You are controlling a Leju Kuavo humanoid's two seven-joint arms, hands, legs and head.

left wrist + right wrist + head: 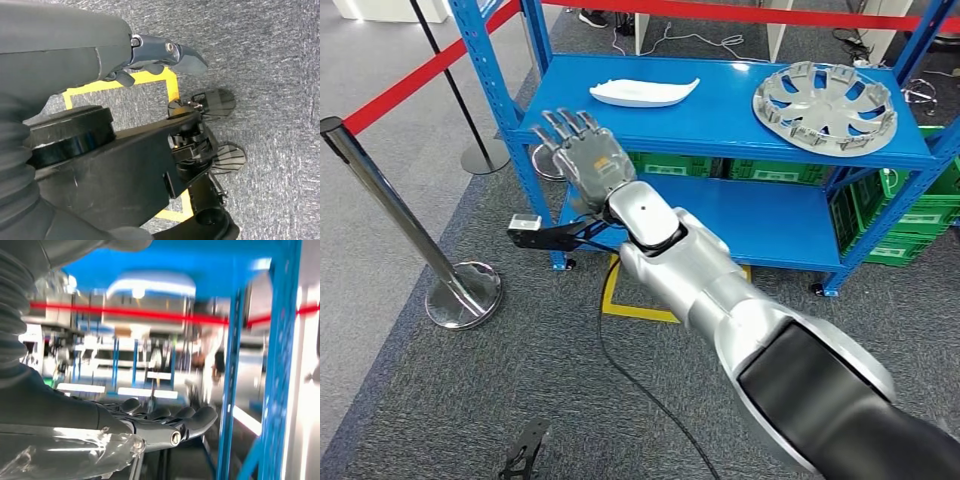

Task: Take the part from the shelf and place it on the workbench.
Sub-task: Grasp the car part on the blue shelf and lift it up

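Two parts on the shelf, one empty hand reaching

Two candidate parts lie on the top level of the blue shelf [546, 120] in the head view: a white curved part [644, 92] toward the left and a grey wheel cover [826, 107] toward the right, well apart from each other. Our right hand [583, 155] is raised in front of the shelf's left front edge, back of the hand toward the camera, fingers spread and holding nothing. It sits nearer the white curved part than the wheel cover, so we judge that part to be the target, though the task does not say which. The hand is not yet touching it. Green crates [916, 225] stand behind and to the right of the empty lower level, and a chrome stanchion [410, 235] with a red belt stands to the left on the grey carpet.

From the left wrist view we look down at the carpet and a yellow floor marking [171, 82]; the left hand [166, 52] hangs beside the body, presumably kept out of the way. We cannot tell whether its fingers are apart or together, as little more than one dark fingertip is clear.

From the right wrist view, blurred, we see the right hand's fingers extended side by side with nothing between them, pointing past a blue upright [277, 360] of the shelf. We judge the reach still has to rise and extend over the shelf edge
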